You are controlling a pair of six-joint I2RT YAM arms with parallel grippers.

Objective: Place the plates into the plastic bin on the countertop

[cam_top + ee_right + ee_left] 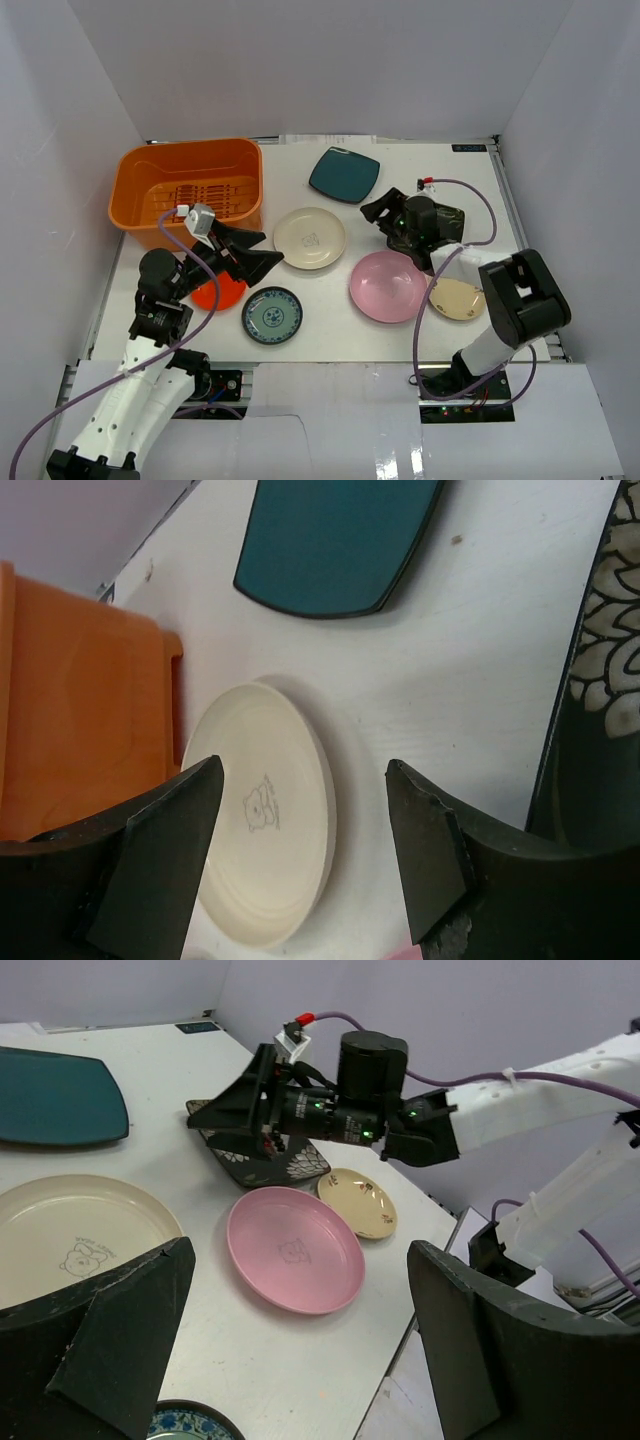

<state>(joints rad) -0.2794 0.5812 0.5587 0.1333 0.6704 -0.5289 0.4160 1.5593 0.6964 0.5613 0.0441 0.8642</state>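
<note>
Pincers first: the left pincer (256,250) gapes as wide as it goes and grips nothing, above the bench (330,332) between the orange-red plate (215,295) and the cream plate (309,237). The right pincer (376,218) is parted too (less widely), with nothing between its fingers. It sits at the left end of the black floral plate (265,1165); whether it touches, I cannot tell. The orange bin (190,145) stands far left, its slotted floor showing. All seven plates lie on the bench outside it: the teal square (344,174) far, the pink plate (388,286) and beige plate (457,298) near right, the blue-green patterned plate (271,314) nearest.
</note>
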